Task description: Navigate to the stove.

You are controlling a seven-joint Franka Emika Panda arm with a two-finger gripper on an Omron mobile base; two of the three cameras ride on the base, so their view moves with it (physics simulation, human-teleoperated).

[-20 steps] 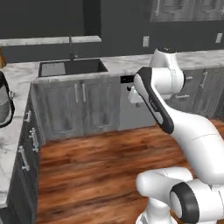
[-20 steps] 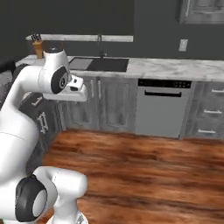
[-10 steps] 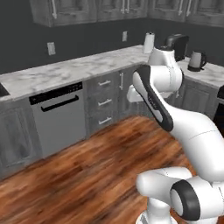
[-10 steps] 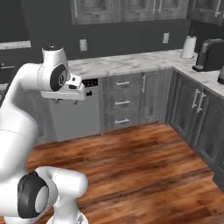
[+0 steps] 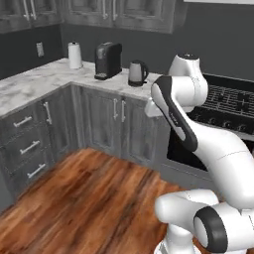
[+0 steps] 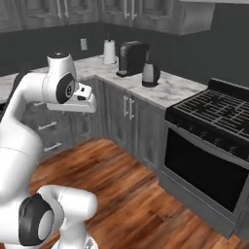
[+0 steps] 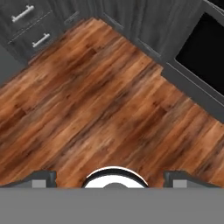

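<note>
Standing at the right of both base views, the stove — a black gas range with grid grates on top, a raised back rim and a row of small knobs above its dark oven door — sits at the end of a marble-topped desk that runs along the back wall and turns a corner to the left. On that desk, from the corner toward the stove, stand a white paper towel roll, a black coffee machine and a grey kettle; the kettle is the nearest to the stove, near it but apart. Grey cabinets with bar handles fill the space under the desk, and a wooden floor spreads before them. The arm is folded high in front of the base, with the claw pointing down at the floor — its two dark tips stand well apart and hold nothing. A corner of the oven door shows at the upper right of the hand view.
</note>
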